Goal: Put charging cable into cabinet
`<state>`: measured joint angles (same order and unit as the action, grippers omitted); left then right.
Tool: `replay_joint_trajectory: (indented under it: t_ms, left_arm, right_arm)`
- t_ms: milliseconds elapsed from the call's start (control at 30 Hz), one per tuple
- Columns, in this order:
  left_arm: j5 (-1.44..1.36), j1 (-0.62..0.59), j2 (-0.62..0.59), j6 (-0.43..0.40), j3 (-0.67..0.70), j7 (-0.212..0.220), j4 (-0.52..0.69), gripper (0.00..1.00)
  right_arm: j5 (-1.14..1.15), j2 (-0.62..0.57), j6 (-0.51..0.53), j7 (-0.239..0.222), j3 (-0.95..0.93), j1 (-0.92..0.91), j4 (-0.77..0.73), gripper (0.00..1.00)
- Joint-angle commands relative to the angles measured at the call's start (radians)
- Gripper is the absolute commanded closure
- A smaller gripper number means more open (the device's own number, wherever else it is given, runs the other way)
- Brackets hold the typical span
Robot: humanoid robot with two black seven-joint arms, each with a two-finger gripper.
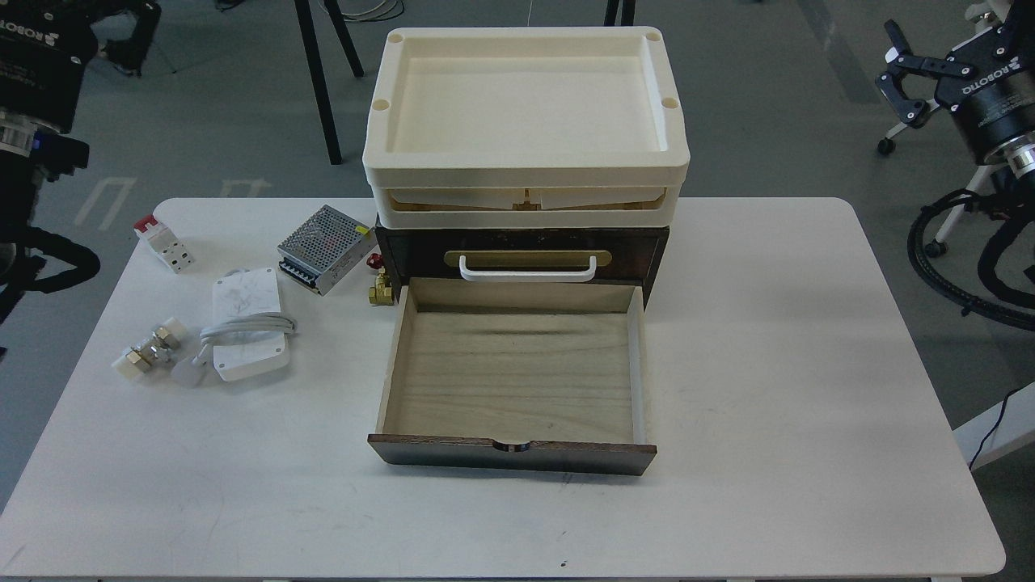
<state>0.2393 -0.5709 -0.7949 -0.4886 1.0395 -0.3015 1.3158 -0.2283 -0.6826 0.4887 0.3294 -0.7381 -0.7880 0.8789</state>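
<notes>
1. Charging cable [247, 323]: the white adapter brick lies flat on the bench [808, 364], left of the cabinet [521, 250], with its grey-white cord looped across the middle and the plug trailing off the left corner. Nothing is touching it.
2. The cabinet's lower drawer [513, 380] is pulled fully out toward me, its pale wood floor bare, so I judge the drop spot is prepared and the pick is what remains.
3. A cream tray [525, 105] sits stacked on the cabinet top; it does not block the drawer opening.
4. My right tool [901, 85] hangs well off the bench at the upper right, fingers spread wide and holding nothing.
5. My left tool is not in view; only the arm's dark body shows at the upper left edge.
6. A perforated metal box [321, 248] sits just beyond the brick and small metal fittings [149, 352] just left of it, so I would come down across the brick's short width, cord included, from the left arm's side.
</notes>
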Motion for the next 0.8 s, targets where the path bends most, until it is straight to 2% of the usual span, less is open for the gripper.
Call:
replay_joint_trajectory:
  t_ms: [0, 67, 167, 333, 500, 633, 767]
  left_arm:
    - [-0.293, 0.003, -0.143, 0.0, 0.001, -0.036, 0.138, 0.0]
    - [-0.528, 0.005, -0.237, 0.0, -0.044, -0.091, 0.196, 0.0]
    - [-0.858, 0.002, -0.372, 0.0, -0.175, -0.148, 0.275, 0.0]
    - [-1.349, 0.0, -0.489, 0.0, -0.338, -0.18, 0.31, 0.0]
    - [-1.795, -0.013, -0.455, 0.036, -0.461, -0.187, 0.197, 0.0]
    - [-2.18, -0.026, -0.345, 0.039, -0.493, -0.187, 0.031, 0.0]
    - [-2.307, -0.044, -0.251, 0.041, -0.493, -0.187, -0.041, 0.0]
  right_arm:
    - [-0.002, -0.003, 0.0, 0.0, -0.003, 0.015, 0.0, 0.0]
    - [-0.002, -0.003, 0.0, 0.002, -0.007, 0.022, 0.0, 0.0]
    - [-0.002, -0.003, 0.0, 0.002, -0.009, 0.029, -0.002, 0.0]
    - [-0.002, 0.003, 0.0, 0.003, -0.01, 0.042, -0.002, 0.0]
    - [-0.002, 0.006, 0.0, 0.003, -0.01, 0.056, -0.002, 0.0]
    - [-0.002, 0.006, 0.0, 0.003, -0.01, 0.059, -0.002, 0.0]
    - [-0.002, 0.005, 0.0, 0.003, -0.012, 0.064, -0.002, 0.0]
